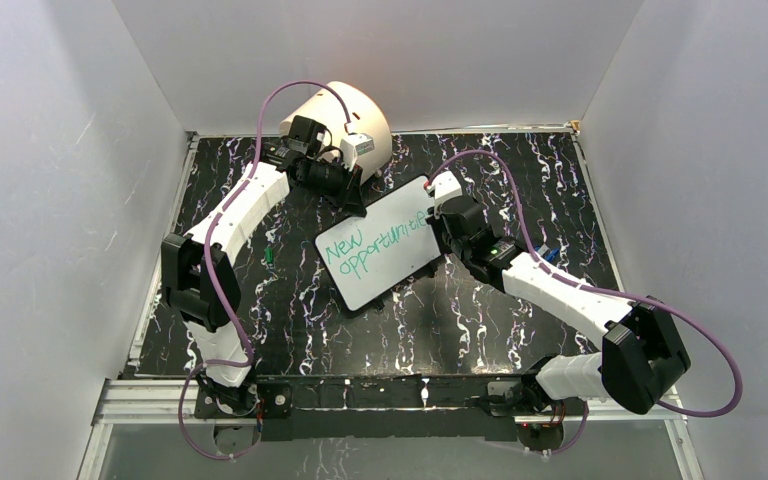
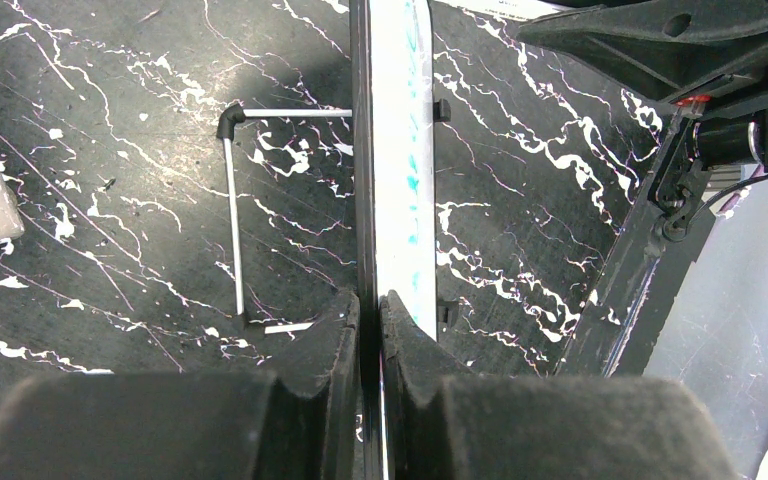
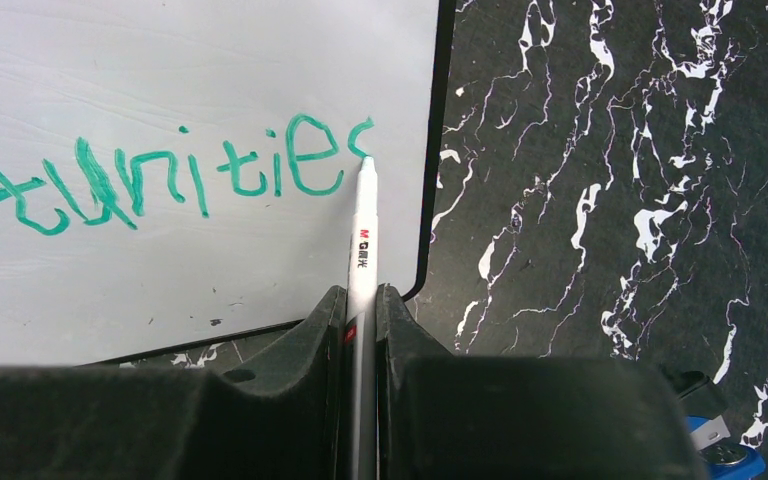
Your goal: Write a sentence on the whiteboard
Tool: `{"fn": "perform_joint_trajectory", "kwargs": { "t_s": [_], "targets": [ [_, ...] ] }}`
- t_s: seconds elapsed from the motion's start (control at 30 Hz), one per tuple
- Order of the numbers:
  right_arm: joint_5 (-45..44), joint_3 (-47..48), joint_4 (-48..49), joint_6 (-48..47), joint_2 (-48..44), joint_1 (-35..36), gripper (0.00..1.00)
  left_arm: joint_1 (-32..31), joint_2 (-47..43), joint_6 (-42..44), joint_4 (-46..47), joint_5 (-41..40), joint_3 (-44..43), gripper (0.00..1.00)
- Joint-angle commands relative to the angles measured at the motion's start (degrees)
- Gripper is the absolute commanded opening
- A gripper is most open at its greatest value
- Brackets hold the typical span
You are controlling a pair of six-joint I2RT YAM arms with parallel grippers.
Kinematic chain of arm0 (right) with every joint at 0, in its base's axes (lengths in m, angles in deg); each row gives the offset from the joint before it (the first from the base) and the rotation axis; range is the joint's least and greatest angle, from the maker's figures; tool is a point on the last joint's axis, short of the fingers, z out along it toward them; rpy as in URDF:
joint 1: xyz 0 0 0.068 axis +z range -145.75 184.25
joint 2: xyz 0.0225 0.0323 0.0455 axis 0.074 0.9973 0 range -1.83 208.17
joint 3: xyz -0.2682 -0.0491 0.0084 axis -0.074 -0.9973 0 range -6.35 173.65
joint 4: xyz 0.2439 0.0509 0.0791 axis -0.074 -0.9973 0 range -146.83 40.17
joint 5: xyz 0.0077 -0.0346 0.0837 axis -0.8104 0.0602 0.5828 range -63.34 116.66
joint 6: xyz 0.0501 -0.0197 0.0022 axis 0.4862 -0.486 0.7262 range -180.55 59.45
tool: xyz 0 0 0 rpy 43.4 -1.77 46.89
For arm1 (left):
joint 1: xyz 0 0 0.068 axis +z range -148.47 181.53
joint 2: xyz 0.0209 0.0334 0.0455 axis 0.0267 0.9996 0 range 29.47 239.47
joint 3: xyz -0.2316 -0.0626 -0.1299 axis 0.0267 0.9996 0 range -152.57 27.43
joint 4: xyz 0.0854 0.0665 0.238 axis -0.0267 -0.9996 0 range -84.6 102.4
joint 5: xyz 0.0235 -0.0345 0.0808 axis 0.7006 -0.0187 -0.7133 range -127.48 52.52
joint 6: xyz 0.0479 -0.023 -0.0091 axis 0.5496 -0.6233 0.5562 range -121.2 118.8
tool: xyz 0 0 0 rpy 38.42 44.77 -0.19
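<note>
Left gripper (image 2: 370,302) pinching whiteboard (image 2: 400,150) rim — board edge-on, wire stand (image 2: 234,220) at its left

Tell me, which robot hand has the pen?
The right gripper: it pinches the white pen. The left gripper clamps the whiteboard by its edge.

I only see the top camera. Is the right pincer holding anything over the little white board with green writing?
Observer: Yes, the right pincer is shut on a slim white marker pen, tip at the last letter of the green handwritten sentence.
Child: And the left pincer?
Observer: Shut on the edge of the small black-rimmed rectangular whiteboard.
Child: Anything behind it?
Observer: A thin grey wire stand.
</note>
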Motion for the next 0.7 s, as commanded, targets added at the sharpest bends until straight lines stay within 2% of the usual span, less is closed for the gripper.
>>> {"fn": "perform_joint_trajectory", "kwargs": {
  "t_s": [0.0, 0.67],
  "targets": [
    [0.2, -0.7, 0.2, 0.9, 0.1, -0.1, 0.0, -2.5, 2.3, 1.9, -7.0, -1.6, 1.5, 0.0],
    [5.1, -1.0, -0.4, 2.0, -1.5, -0.1, 0.0, -2.5, 2.7, 1.7, -6.9, -1.7, 1.4, 0.0]
  ]
}}
